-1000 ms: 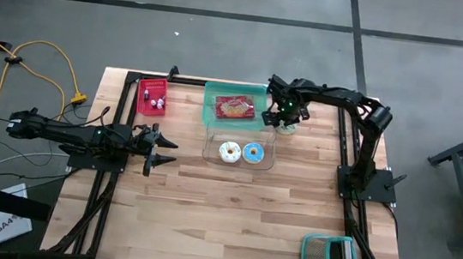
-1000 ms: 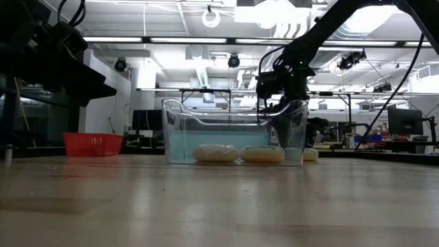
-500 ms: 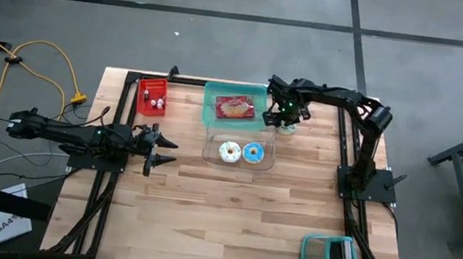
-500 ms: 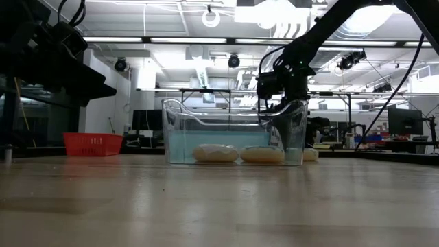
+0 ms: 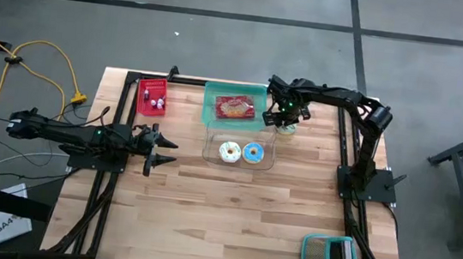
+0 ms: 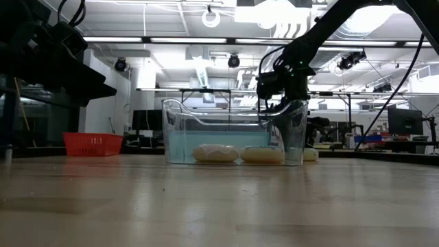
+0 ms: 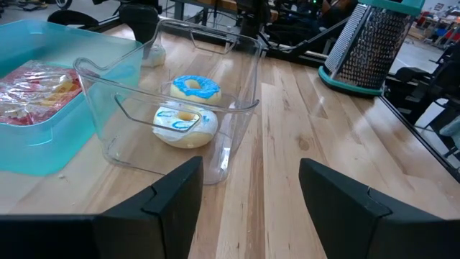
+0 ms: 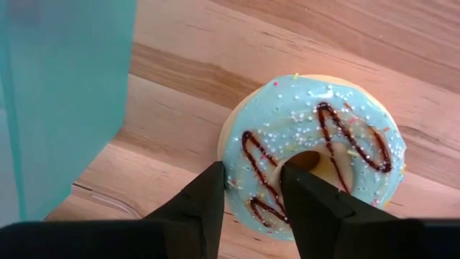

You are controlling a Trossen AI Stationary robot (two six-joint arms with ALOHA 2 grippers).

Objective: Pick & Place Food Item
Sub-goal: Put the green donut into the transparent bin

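A donut with pale teal icing and dark drizzle (image 8: 316, 151) lies flat on the wooden table (image 5: 231, 216), just right of a clear plastic container (image 5: 239, 148). My right gripper (image 8: 251, 180) points down over it and is shut on its ring; the high view shows this gripper (image 5: 287, 118) just right of the table's middle. The container holds a white-iced donut (image 5: 229, 152) and a blue-iced donut (image 5: 252, 152). My left gripper (image 7: 248, 208) waits open at the table's left (image 5: 165, 148), touching nothing. My right gripper pinches one side of the donut's ring (image 8: 251, 155) between its two fingers. One fingertip (image 8: 215, 180) is at the outer rim and the other (image 8: 298, 180) at the edge of the hole. The fingers come from above, pointing down. The donut rests flat on the table.
A teal tray (image 5: 210, 101) with a red packet of food stands behind the container. A small red basket (image 5: 152, 97) is at the far left, and a teal-framed grater (image 5: 330, 256) at the near right. Bare wood fills the near half.
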